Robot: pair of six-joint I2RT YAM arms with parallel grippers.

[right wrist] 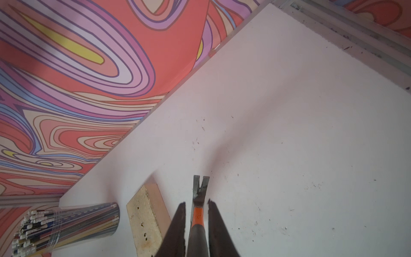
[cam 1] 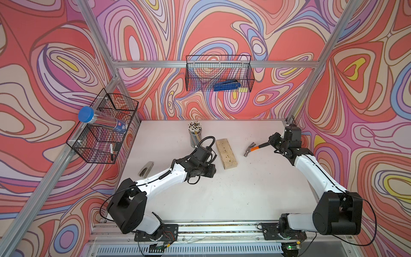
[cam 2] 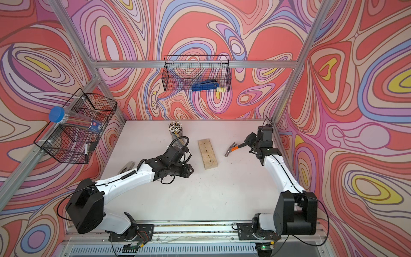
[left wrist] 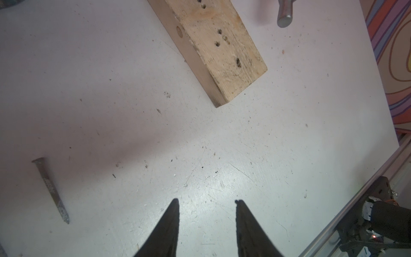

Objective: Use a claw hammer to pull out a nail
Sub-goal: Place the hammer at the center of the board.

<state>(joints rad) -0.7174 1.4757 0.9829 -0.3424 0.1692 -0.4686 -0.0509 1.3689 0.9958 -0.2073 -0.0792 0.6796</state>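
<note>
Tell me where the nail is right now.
The nail lies flat on the white table, seen only in the left wrist view, clear of the wood block and off to one side of the open left claw.

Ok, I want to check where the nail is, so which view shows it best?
The left wrist view: the nail lies flat on the table, head to tip, clear of the wood block. Neither top view nor the right wrist view shows it.
</note>
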